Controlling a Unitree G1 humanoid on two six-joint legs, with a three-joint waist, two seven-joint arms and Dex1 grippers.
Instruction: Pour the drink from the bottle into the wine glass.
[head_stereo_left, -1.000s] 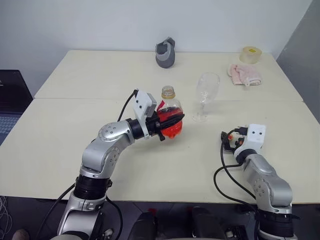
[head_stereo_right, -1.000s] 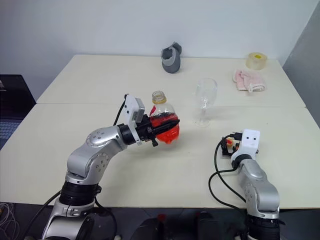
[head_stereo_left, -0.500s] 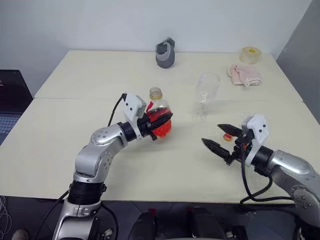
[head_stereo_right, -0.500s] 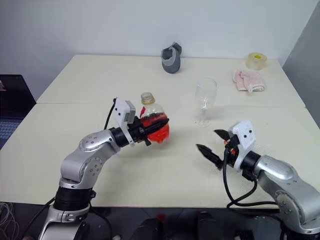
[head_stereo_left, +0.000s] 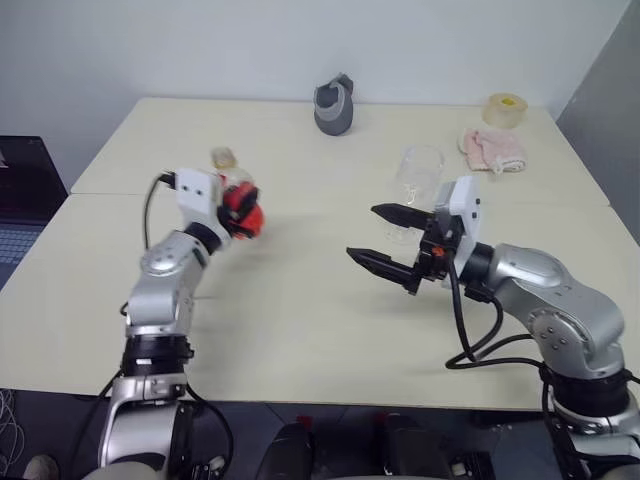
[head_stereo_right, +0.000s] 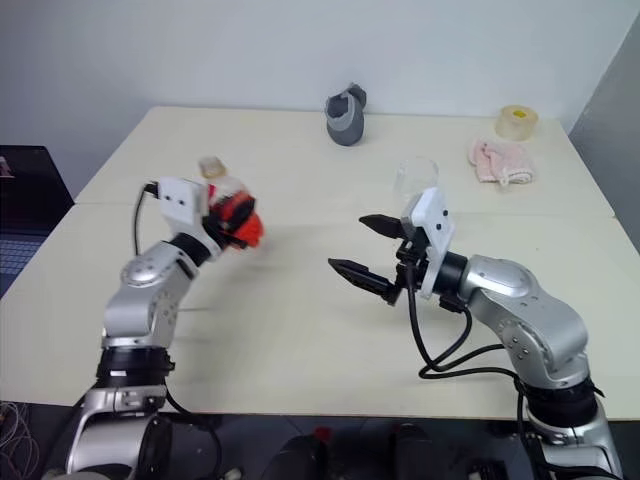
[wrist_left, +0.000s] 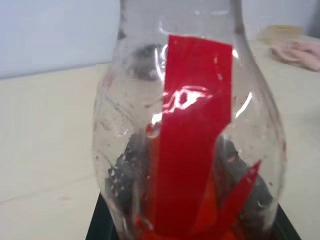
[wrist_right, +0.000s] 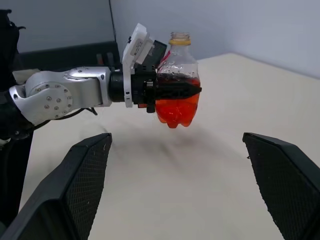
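My left gripper (head_stereo_left: 243, 208) is shut on the bottle (head_stereo_left: 236, 200), holding it upright above the left half of the table. The bottle (wrist_right: 177, 95) is small and clear, with a red label strip (wrist_left: 192, 140), a yellowish top and the red drink (wrist_right: 176, 110) in its lower part. My right gripper (head_stereo_left: 376, 238) hangs open above the table's middle, pointing left toward the bottle, its wide black fingers (wrist_right: 85, 185) apart with nothing between them. The wine glass (head_stereo_left: 418, 172), tall and clear, stands just behind the right gripper and looks empty.
A grey cup-like object (head_stereo_left: 333, 105) stands at the table's far edge. At the far right lie a pink cloth (head_stereo_left: 490, 148) and a roll of tape (head_stereo_left: 505, 107). A dark laptop (head_stereo_left: 20, 200) sits off the table's left side.
My left arm has swung left with the bottle, away from the glass. My right arm rose off the table and moved left, its open gripper turning to point left in front of the glass.
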